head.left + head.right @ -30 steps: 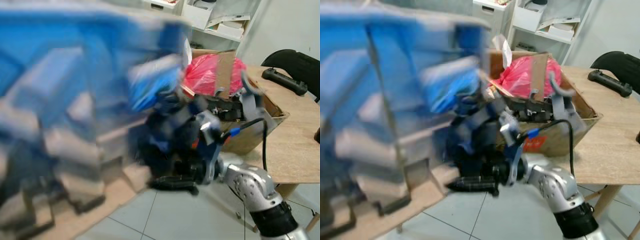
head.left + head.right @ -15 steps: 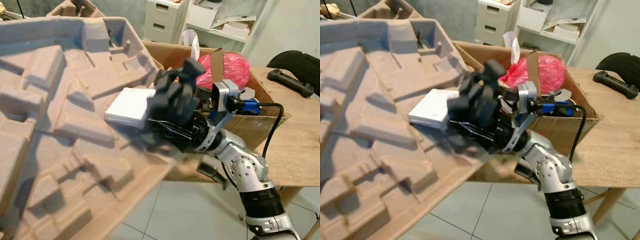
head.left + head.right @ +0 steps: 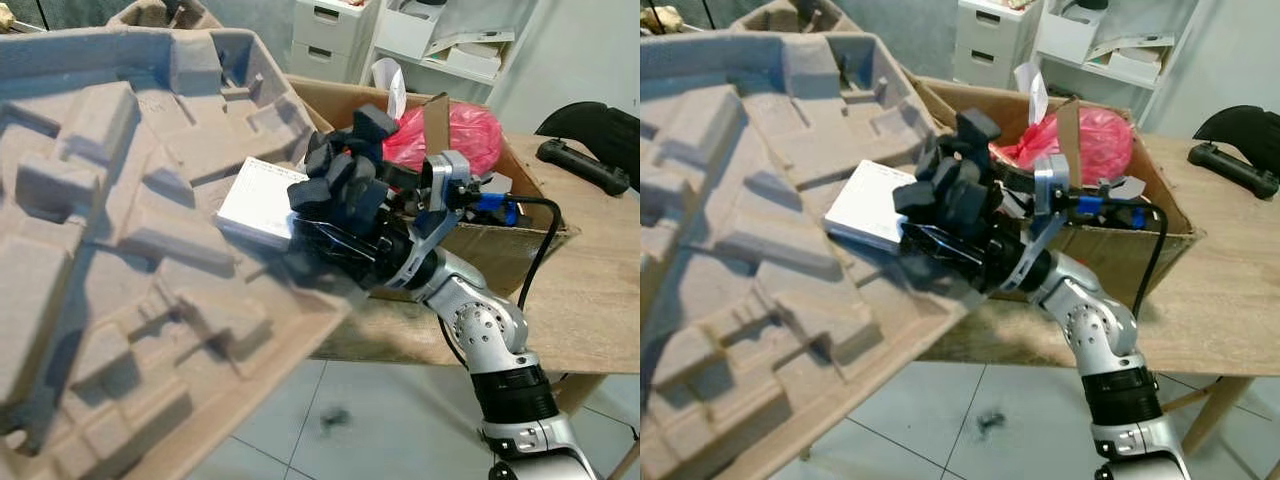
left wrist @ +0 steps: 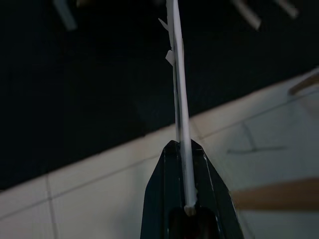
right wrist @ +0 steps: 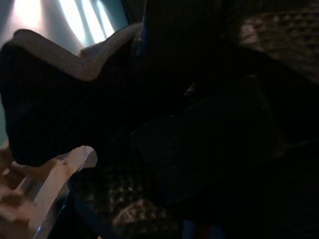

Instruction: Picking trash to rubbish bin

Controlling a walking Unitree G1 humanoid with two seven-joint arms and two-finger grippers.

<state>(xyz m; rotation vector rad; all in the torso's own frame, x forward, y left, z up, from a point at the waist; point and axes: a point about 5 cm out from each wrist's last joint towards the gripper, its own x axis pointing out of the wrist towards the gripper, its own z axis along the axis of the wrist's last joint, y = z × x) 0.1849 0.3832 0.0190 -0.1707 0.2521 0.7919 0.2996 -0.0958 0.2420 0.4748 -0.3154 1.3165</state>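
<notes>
A big moulded brown pulp tray (image 3: 120, 230) is held up in the air across the left of the eye views. A flat white box (image 3: 260, 200) lies on its right part, next to a clump of black foam pieces (image 3: 345, 180). My right gripper (image 3: 335, 250) sits at the tray's right edge under the foam, shut on the tray. In the left wrist view my left gripper (image 4: 184, 199) is shut on a thin pale edge (image 4: 179, 99) of the tray, above tiled floor. The right wrist view is dark, with a pulp edge (image 5: 65, 64) close by.
Behind the right arm an open cardboard box (image 3: 520, 245) holding a red bag (image 3: 465, 135) stands on a wooden table (image 3: 600, 290). A black controller (image 3: 583, 163) lies at the table's far right. White drawers and shelves (image 3: 330, 30) stand at the back. A dark loose piece is falling to the floor tiles.
A second ago the picture was a blur with the right gripper low under the tray. The tray has since steadied, and the right gripper has risen to its right edge.
</notes>
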